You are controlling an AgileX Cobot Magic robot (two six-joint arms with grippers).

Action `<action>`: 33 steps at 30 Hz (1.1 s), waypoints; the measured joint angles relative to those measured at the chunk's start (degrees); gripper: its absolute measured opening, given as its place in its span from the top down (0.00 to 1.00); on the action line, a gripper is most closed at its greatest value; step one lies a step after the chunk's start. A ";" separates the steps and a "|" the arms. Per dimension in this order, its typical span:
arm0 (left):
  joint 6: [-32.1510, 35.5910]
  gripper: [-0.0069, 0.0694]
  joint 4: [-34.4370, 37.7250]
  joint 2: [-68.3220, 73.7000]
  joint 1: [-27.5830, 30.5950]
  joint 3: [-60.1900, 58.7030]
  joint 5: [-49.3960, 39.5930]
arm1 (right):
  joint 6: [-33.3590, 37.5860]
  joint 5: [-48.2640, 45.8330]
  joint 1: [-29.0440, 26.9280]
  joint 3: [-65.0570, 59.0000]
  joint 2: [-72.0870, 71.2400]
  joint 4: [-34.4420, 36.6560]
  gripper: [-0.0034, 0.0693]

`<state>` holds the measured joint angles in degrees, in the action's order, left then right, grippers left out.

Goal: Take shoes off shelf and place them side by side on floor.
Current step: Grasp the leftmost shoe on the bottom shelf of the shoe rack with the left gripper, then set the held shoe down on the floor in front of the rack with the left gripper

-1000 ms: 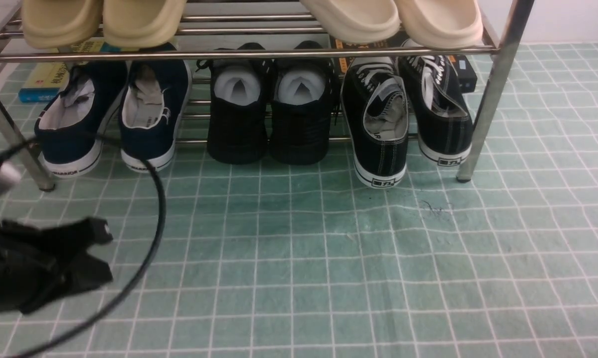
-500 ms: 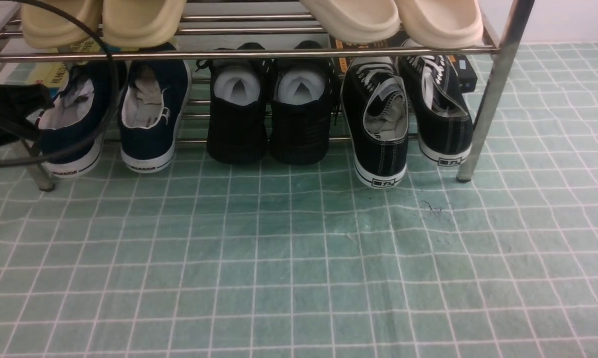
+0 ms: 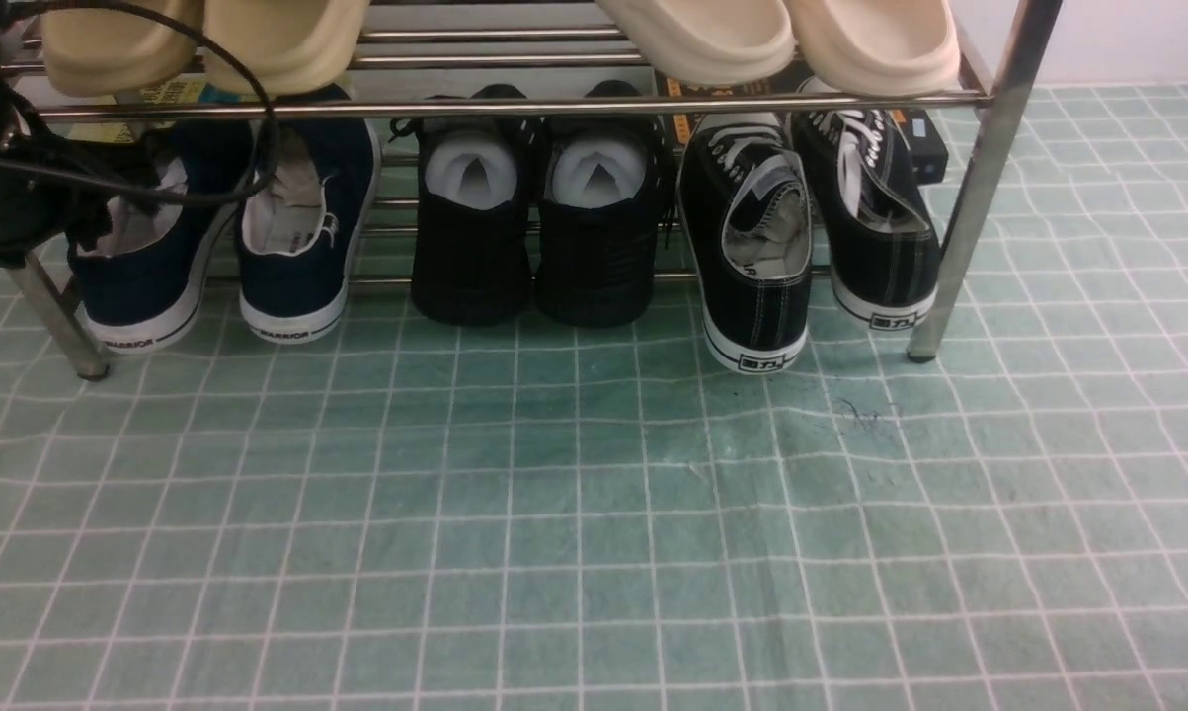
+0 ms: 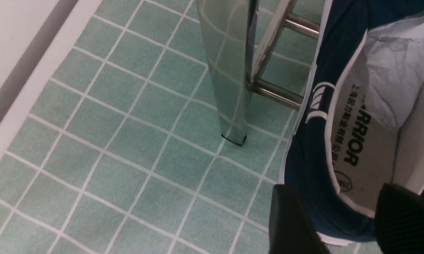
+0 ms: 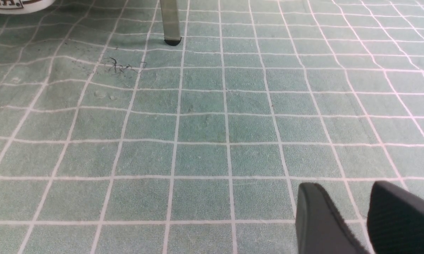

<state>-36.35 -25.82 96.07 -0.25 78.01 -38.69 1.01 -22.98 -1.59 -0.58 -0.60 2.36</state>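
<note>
WARRIOR stands on the white heel soles of both navy shoes (image 3: 302,267). Inside one, the insole (image 4: 352,148) reads "ARRIOR" beside small Chinese print. Heel labels on the lace-up sneakers (image 3: 752,306): unreadable.

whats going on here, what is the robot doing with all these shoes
The robot is going for the navy pair on the lower tier of the shelf. Its left pincer is open, with the heel rim of the leftmost navy shoe between its fingers, not yet closed on it. The other navy shoe sits beside it on the same tier. The right pincer hangs open over the floor, holding nothing.
</note>
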 joint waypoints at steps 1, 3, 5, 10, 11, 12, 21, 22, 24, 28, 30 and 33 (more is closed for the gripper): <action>0.00 0.43 -0.13 0.10 0.00 0.00 0.27 | 0.00 0.00 0.00 0.00 0.00 0.00 0.63; 0.05 0.42 -2.42 1.45 0.00 0.04 2.66 | 0.00 0.00 0.00 0.00 0.00 0.00 0.63; 0.05 0.42 -3.53 2.23 0.00 0.04 3.75 | 0.00 0.00 0.00 0.00 0.00 0.00 0.63; 0.05 0.42 -4.95 4.60 0.00 0.06 4.90 | 0.00 0.00 0.00 0.00 0.00 0.00 0.63; 0.05 0.42 -5.13 4.86 0.00 0.06 5.08 | 0.00 0.00 0.00 0.00 0.00 0.00 0.63; 0.05 0.42 -5.34 5.44 0.00 0.06 5.15 | 0.00 0.00 0.00 0.00 0.00 0.00 0.63; 0.05 0.42 -6.06 7.03 0.00 0.21 7.17 | 0.00 0.00 0.00 0.00 0.00 0.00 0.63; 0.05 0.42 -6.28 7.10 0.00 0.21 7.52 | 0.00 0.00 0.00 0.00 0.00 0.00 0.63; 0.05 0.42 -6.62 7.22 0.00 0.21 7.95 | 0.00 0.00 0.00 0.00 0.00 0.00 0.63; 0.05 0.42 -6.86 7.29 0.00 0.21 8.19 | 0.00 0.00 0.00 0.00 0.00 0.00 0.63; 0.05 0.42 -6.94 7.42 0.00 0.21 8.19 | 0.00 0.00 0.00 0.00 0.00 0.00 0.63; 0.05 0.42 -7.17 7.90 0.00 0.21 8.31 | 0.00 0.00 0.00 0.00 0.00 0.00 0.63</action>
<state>-36.30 -32.98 103.97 -0.25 78.22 -30.37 1.01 -22.98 -1.59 -0.58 -0.60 2.36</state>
